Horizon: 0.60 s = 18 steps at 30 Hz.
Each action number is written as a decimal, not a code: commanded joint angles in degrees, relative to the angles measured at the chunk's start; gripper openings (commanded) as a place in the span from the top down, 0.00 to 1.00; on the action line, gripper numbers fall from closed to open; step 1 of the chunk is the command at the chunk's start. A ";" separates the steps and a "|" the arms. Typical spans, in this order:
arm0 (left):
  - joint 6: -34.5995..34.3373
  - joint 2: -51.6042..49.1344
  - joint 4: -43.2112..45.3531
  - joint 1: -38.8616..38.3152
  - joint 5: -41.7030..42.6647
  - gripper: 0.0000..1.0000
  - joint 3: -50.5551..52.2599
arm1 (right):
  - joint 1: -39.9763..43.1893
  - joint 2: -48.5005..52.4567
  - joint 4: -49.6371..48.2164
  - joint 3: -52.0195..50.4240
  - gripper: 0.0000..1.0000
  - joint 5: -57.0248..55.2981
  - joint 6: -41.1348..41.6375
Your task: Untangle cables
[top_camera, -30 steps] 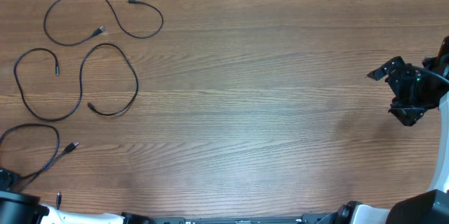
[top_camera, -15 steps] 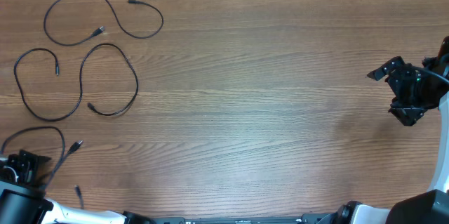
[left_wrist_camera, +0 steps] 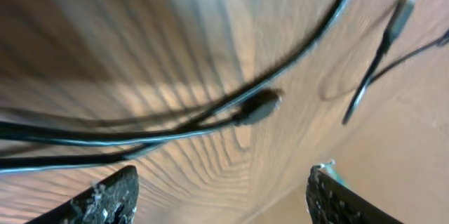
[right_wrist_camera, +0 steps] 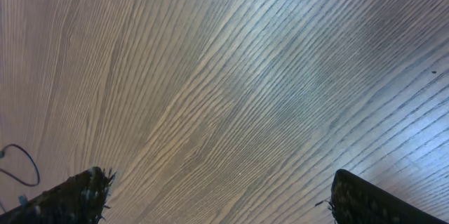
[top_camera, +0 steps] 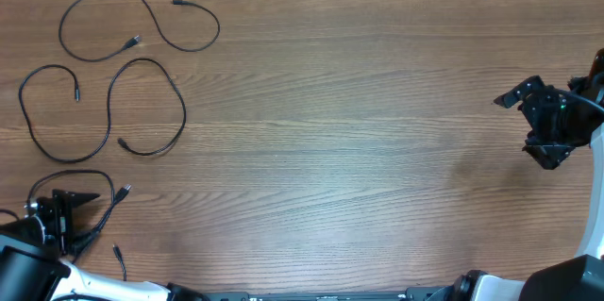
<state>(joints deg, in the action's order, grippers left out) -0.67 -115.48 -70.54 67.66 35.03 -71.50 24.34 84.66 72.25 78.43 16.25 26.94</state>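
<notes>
My left gripper (top_camera: 87,216), jaws apart, hovers over lower-left cable (top_camera: 71,175); I should pinch one strand near plug (top_camera: 125,189), pull slowly toward bare tabletop (top_camera: 330,150). Right gripper (top_camera: 527,129) apart, idle.

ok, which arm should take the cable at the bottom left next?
Left. The left gripper hangs open right over that cable. The right gripper is open too, but sits at the far right of the table, away from every cable.
</notes>
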 commanded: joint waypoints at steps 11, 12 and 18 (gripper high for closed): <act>-1.18 6.67 3.34 -8.63 3.17 0.25 -1.14 | 0.07 -0.42 -0.15 1.03 0.00 -0.15 -0.24; -2.14 7.87 3.61 -8.92 2.64 0.24 -1.36 | 0.07 -0.42 -0.15 1.03 0.00 -0.15 -0.24; -5.79 15.67 9.73 -10.14 -10.84 0.19 -1.49 | 0.07 -0.42 -0.15 1.03 0.00 -0.15 -0.24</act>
<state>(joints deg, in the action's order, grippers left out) -3.57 -104.42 -62.98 58.19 33.80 -71.75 24.34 84.66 72.20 78.43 16.25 26.96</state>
